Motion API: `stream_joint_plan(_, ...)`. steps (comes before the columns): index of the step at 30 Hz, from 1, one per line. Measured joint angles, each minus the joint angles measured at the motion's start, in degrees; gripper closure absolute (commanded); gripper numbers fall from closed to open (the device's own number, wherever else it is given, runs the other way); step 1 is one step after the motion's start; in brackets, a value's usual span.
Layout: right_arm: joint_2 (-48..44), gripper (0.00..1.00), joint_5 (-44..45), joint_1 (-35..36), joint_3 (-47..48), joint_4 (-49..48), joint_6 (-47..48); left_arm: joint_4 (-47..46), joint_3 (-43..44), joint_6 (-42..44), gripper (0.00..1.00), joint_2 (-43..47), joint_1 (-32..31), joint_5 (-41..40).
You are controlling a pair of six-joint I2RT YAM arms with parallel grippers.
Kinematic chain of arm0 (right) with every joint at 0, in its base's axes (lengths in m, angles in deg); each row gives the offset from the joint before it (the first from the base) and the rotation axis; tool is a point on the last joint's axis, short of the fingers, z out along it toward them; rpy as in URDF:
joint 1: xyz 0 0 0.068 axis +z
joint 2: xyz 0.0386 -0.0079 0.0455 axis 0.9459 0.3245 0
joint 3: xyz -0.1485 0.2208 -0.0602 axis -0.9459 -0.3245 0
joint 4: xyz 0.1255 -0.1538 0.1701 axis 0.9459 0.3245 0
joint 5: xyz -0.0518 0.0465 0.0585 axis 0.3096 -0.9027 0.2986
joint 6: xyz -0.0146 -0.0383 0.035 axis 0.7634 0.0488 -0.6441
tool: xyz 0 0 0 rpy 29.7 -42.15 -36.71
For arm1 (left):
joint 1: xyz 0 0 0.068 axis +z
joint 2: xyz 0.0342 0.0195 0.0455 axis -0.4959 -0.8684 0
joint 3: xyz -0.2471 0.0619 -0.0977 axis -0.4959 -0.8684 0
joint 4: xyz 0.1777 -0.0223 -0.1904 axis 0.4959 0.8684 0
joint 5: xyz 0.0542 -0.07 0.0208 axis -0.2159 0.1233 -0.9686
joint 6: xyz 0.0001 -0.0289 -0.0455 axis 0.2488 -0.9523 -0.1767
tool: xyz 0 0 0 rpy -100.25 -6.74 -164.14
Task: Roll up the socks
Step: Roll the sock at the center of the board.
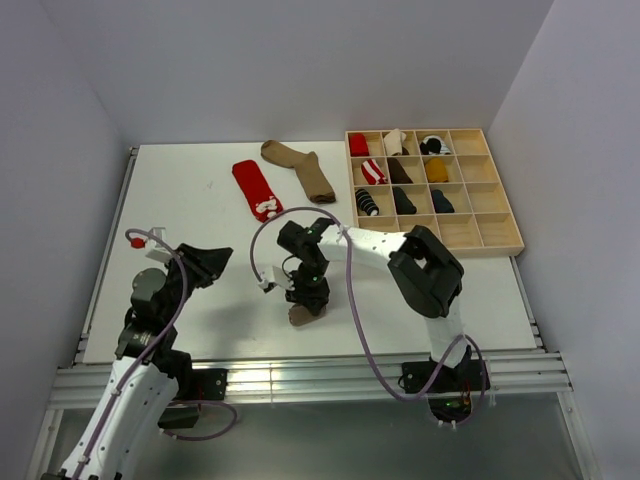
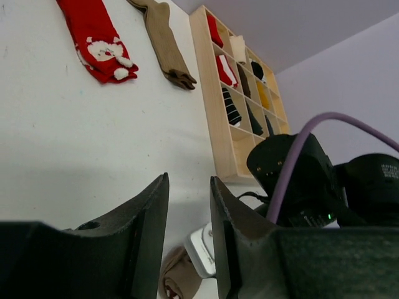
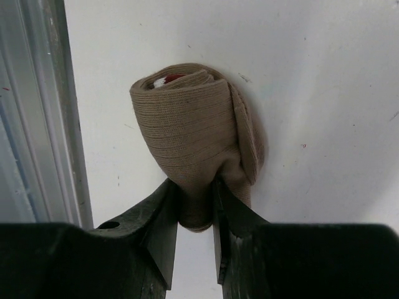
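At 6 o'clock on the white table (image 1: 180,180), near its front edge, the right gripper (image 3: 196,187) points down and pinches one end of a rolled tan knit sock (image 3: 193,131), which rests on the table; a trace of red and white shows in the roll's core. At 8 o'clock the left gripper (image 2: 189,180) hangs above the table, its jaws parted and holding nothing. Farther back, about 12 o'clock, a flat red fabric sock with a white motif (image 1: 257,190) lies just beside a plain brown fabric sock (image 1: 300,168), not rolled. At 2 o'clock sits a pale wooden tray of square compartments (image 1: 500,235); several of its left compartments hold rolled socks.
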Motion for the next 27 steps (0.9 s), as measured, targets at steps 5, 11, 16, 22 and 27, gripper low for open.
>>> stream_joint_plan(5, 3.72, 0.77, -2.05, -1.44, 4.42, 4.57, -1.42, 0.7, 4.44, 4.98, 0.63, -7.02, -4.76, -1.55)
stream_joint_plan(11, 5.55, 0.77, -2.29, -2.25, 6.36, 8.52, -1.25, 2.29, 11.45, 12.26, 0.64, -18.16, -26.25, -20.02)
stream_joint_plan(16, 7.28, 0.77, -1.38, -3.13, 7.17, 14.6, 0.0, 3.54, 14.25, 17.07, 0.63, -23.93, -39.67, -38.82)
stream_joint_plan(22, 10.91, 0.78, -1.36, -3.89, 10.49, 19.78, -2.38, 6.03, 14.14, 17.75, 0.58, -22.34, -49.94, -46.69)
stream_joint_plan(27, 11.28, 0.78, -2.19, -4.74, 10.67, 19.85, -4.61, 5.62, 14.12, 17.66, 0.58, -18.08, -52.22, -44.68)
